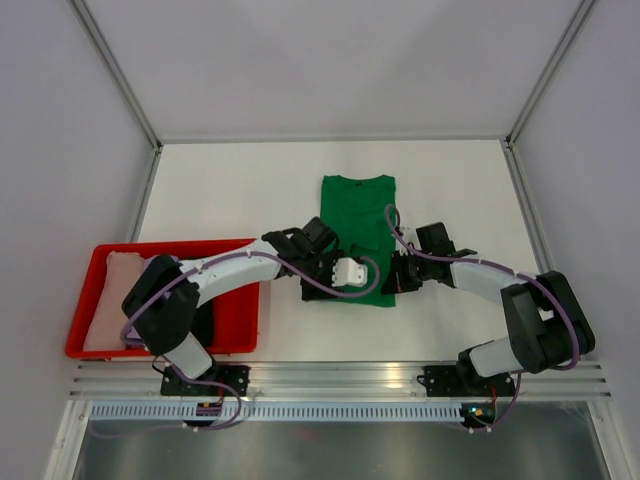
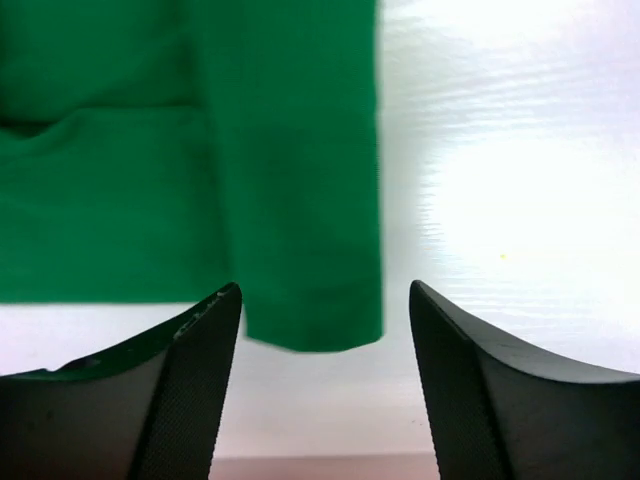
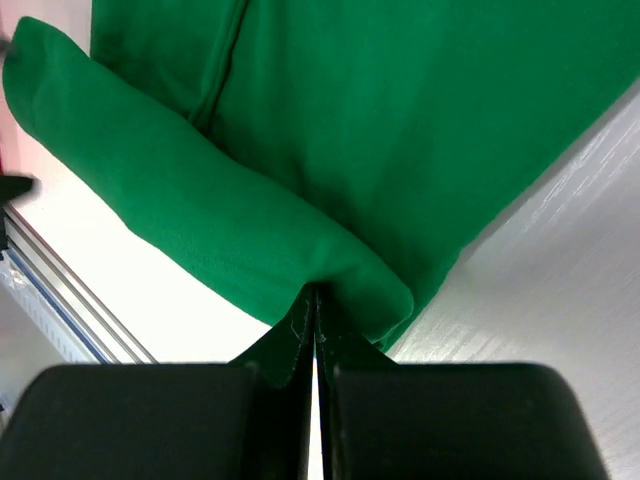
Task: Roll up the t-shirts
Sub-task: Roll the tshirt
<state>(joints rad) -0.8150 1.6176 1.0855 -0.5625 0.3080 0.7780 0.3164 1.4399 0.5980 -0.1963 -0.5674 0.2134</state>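
The bright green t-shirt (image 1: pixel 358 215) lies folded into a long strip in the middle of the table. Its near end is turned over into a soft fold (image 3: pixel 210 215). My right gripper (image 1: pixel 399 273) sits at the shirt's near right corner. In the right wrist view it (image 3: pixel 316 295) is shut on the end of that fold. My left gripper (image 1: pixel 322 262) hovers over the shirt's near left part. In the left wrist view it (image 2: pixel 325 300) is open and empty, with a corner of the green shirt (image 2: pixel 315 320) just ahead between the fingers.
A shallow red tray (image 1: pixel 235 330) stands at the left, under my left arm. It holds a pale pink shirt (image 1: pixel 110 300), and a dark shirt (image 1: pixel 204 326) shows beneath the arm. Grey walls close in the table. A metal rail (image 1: pixel 340 378) runs along the near edge.
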